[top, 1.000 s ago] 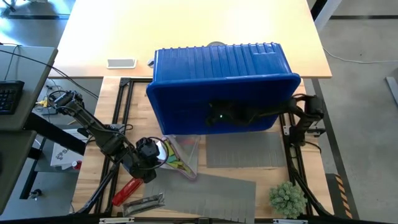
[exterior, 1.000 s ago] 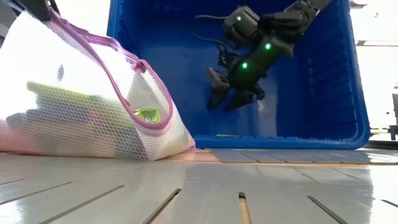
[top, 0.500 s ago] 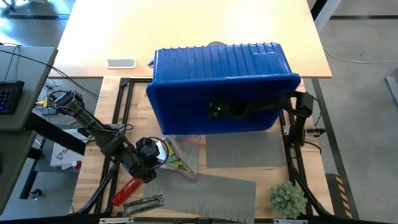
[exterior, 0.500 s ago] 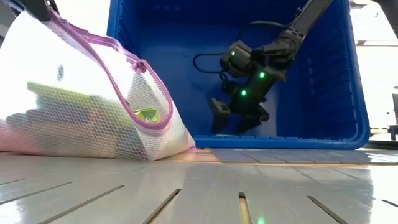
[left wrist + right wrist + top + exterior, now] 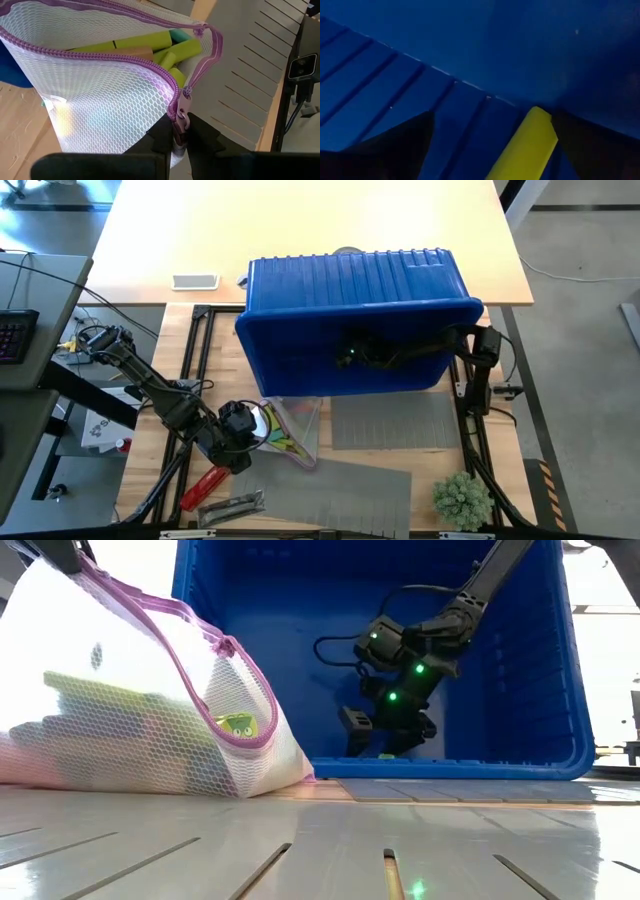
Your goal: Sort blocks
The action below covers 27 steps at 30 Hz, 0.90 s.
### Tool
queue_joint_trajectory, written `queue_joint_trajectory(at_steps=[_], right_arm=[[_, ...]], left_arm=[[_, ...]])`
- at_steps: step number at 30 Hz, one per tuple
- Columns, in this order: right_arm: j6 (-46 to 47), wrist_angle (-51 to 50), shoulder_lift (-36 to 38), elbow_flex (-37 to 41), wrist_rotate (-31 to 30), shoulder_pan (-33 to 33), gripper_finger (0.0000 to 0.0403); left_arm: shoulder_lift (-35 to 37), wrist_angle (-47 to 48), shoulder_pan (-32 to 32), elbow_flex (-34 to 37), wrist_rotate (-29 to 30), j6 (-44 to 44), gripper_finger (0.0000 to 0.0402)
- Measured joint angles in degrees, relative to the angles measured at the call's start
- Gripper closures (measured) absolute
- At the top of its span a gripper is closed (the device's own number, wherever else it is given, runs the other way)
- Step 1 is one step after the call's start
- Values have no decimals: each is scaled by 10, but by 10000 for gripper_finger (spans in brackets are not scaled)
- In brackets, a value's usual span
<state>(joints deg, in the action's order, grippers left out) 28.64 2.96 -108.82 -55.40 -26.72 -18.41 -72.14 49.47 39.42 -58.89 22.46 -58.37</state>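
Right hand lowered onto a block in the bin

The right hand (image 5: 383,737), fingers wide, has descended over 1 lime block (image 5: 525,147) on the blue bin (image 5: 300,350) floor, frame centre; left hand (image 5: 181,131) stays pinched on the mesh bag (image 5: 100,105) zipper.

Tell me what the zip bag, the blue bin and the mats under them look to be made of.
Zip bag: white mesh fabric, honeycomb weave showing, purple zipper edge. Blue bin: likely moulded plastic, smooth and slightly glossy, ribbed walls. Mats: grey, somewhat glossy, slotted; probably rubber or foam, hard to tell.
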Motion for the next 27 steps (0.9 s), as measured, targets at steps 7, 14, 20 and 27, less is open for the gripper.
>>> queue_joint_trajectory(at_steps=[7,14,20,27], right_arm=[[60,-46,-1,0,2,5,13],[79,-59,0,0,-28,30,13],[91,-76,2,-1,-15,31,24],[90,-75,2,-1,13,32,121]], left_arm=[[0,0,0,0,0,0,378],[0,0,0,0,0,0,378],[0,0,0,0,0,0,378],[0,0,0,0,0,0,378]])
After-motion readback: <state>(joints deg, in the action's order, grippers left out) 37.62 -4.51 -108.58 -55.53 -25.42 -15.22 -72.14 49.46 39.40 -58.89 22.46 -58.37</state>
